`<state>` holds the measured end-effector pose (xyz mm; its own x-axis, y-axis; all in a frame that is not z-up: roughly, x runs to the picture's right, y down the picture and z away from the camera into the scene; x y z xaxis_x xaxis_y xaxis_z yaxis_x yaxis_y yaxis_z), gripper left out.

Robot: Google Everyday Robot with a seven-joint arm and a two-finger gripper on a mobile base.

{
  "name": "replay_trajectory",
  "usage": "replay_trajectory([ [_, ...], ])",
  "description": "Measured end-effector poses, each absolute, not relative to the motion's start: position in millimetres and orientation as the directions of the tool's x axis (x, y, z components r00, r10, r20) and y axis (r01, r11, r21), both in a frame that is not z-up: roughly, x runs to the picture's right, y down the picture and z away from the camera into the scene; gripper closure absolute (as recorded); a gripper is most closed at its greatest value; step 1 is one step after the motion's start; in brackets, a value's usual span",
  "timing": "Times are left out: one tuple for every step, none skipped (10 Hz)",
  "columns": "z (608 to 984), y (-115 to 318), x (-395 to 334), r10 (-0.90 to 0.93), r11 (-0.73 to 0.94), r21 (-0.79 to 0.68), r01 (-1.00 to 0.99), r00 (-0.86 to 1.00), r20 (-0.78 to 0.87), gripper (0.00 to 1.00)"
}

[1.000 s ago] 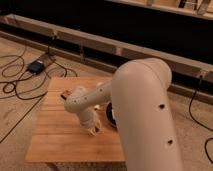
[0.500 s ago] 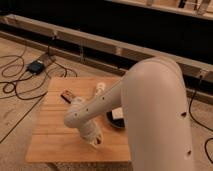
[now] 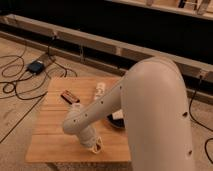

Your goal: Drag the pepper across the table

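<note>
Gripper [image 3: 95, 146] sat low near the table's [image 3: 50, 145] front edge, finger state not discernible; pepper [image 3: 76, 106] lay apart, just beside the brown block [image 3: 69, 96], so a sweep risked catching that block or missing the pepper.

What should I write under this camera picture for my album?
White robot arm's gripper reaches low over the front of the wooden table, near a black dish.

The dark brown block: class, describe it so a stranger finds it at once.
Start at the light-wood table; the gripper hangs near its front edge. Toward the far left corner lies the dark brown block, left of the small white bottle. It alone is dark and rectangular; the bottle is pale.
</note>
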<state>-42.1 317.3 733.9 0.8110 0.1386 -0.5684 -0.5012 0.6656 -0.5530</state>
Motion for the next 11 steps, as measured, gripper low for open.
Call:
replay_trajectory([
  [734.2, 318.9, -42.2, 0.132, 0.667, -0.555, -0.497, 0.812, -0.568, 0.68],
  [734.4, 320.2, -42.9, 0.128, 0.667, -0.558, -0.494, 0.814, -0.567, 0.59],
  [734.9, 321.8, -43.4, 0.123, 0.666, -0.562, -0.49, 0.816, -0.565, 0.48],
  [735.6, 322.9, -43.9, 0.12, 0.665, -0.566, -0.488, 0.817, -0.564, 0.39],
  [736.4, 323.5, -44.0, 0.118, 0.664, -0.568, -0.486, 0.818, -0.563, 0.28],
  [737.0, 323.6, -44.3, 0.118, 0.664, -0.568, -0.486, 0.818, -0.562, 0.22],
  [737.0, 323.6, -44.2, 0.118, 0.664, -0.568, -0.486, 0.818, -0.562, 0.2],
  [737.1, 323.5, -43.9, 0.118, 0.664, -0.568, -0.487, 0.818, -0.563, 0.2],
  [737.1, 323.5, -43.9, 0.118, 0.664, -0.568, -0.486, 0.818, -0.563, 0.2],
  [737.1, 323.5, -43.9, 0.118, 0.664, -0.568, -0.486, 0.818, -0.563, 0.2],
  [737.1, 323.6, -43.9, 0.117, 0.664, -0.568, -0.486, 0.818, -0.563, 0.2],
])
